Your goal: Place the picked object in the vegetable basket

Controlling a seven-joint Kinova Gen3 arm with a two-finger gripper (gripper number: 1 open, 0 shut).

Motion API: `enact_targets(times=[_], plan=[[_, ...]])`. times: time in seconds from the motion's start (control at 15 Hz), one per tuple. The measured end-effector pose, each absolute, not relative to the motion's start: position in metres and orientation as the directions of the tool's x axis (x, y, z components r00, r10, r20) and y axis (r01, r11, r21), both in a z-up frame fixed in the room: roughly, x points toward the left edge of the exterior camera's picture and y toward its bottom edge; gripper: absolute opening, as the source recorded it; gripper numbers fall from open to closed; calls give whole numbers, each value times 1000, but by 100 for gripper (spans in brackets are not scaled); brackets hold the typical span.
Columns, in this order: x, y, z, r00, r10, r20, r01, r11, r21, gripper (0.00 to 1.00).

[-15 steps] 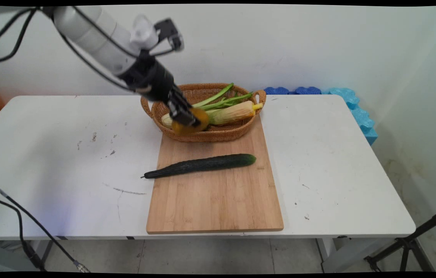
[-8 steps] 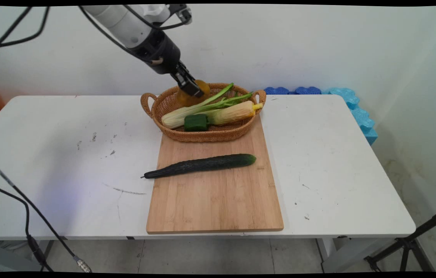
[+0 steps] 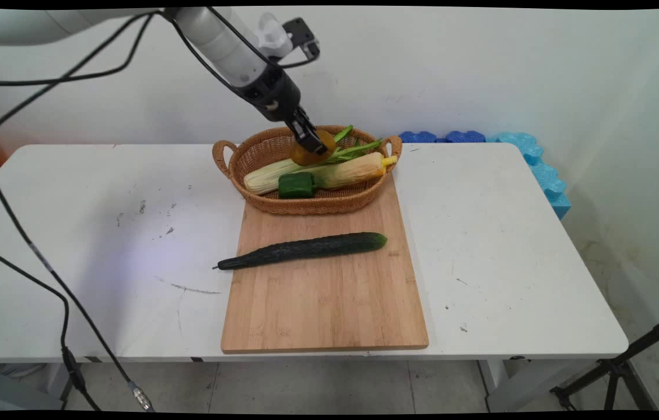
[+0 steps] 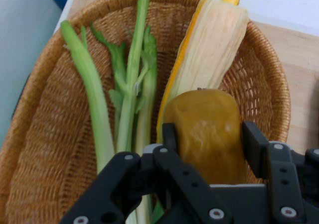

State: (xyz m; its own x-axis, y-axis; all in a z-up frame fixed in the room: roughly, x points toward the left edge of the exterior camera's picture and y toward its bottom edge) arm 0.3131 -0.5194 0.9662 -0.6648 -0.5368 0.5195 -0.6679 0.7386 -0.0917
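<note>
yellow fruit [image 3: 308, 154] now lower, over basket [image 3: 259, 153]

You are looking at a big white table [image 3: 481, 245] with some small dark marks on its left part. A flat light-brown wooden cutting board [image 3: 329, 303] lies on the table, near the middle. A woven brown oval basket with two handles [image 3: 248, 160] sits at the far end, partly on the board and partly on the table.

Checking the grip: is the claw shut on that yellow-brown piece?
Yes: the claw is shut on the yellow-brown piece, fingers pressing both sides.
</note>
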Motion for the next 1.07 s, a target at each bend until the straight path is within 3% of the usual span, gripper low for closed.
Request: enact_targets(times=[1.0,1.07], plan=[[293,-544,915,-706,-477,524,-583,811,-48,0],[292,-545,914,-708,-472,525,-580,813,-51,100]])
